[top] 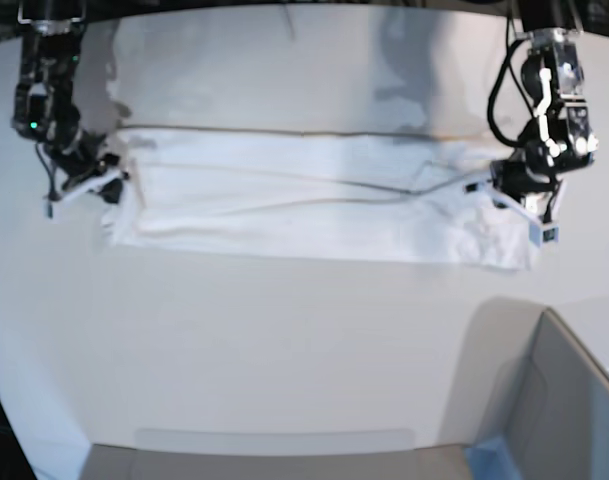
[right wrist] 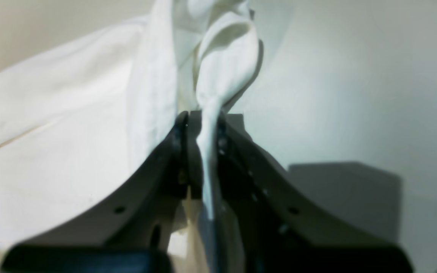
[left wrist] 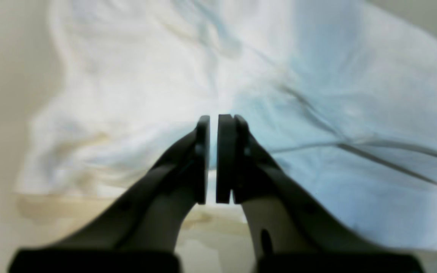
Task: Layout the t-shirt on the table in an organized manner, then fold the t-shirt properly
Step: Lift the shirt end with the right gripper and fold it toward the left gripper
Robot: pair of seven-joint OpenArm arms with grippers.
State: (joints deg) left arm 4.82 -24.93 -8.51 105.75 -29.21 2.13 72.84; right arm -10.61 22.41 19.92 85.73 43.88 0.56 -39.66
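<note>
Base view: shows the white t-shirt [top: 314, 205] stretched as a long wrinkled band across the far half of the white table [top: 234, 350], plain side up, with a thin seam or fold line running along its length. Puts the right gripper [top: 96, 178] at the shirt's end on this view's left and the left gripper [top: 519, 205] at the opposite end, on this view's right. Cannot tell from here how either pair of jaws stands, since both are small and partly hidden by cloth and arm. Alone shows the grey box with a blue edge [top: 549, 410] at the near corner of the table, well apart from the shirt.

Left wrist view: looks down past the left gripper [left wrist: 212, 159], whose black jaws stand almost together with only a thin slit between them. Shows nothing caught in that slit; closed, then, on no visible cloth. Has the t-shirt [left wrist: 241, 76] lying blurred and bluish-white just beyond the fingertips, creased by dark lines, with bare table [left wrist: 6, 113] to the shirt's left.

Right wrist view: gives what neither other view gives, a plain grip. Shows the right gripper [right wrist: 203, 151] clamped on a twisted fold of the t-shirt [right wrist: 70, 144], the cloth running as a narrow white strip between the jaws and bunching up beyond the tips. Leaves the rest of the shirt spread to the left of the jaws and bare table [right wrist: 355, 94] to their right.
</note>
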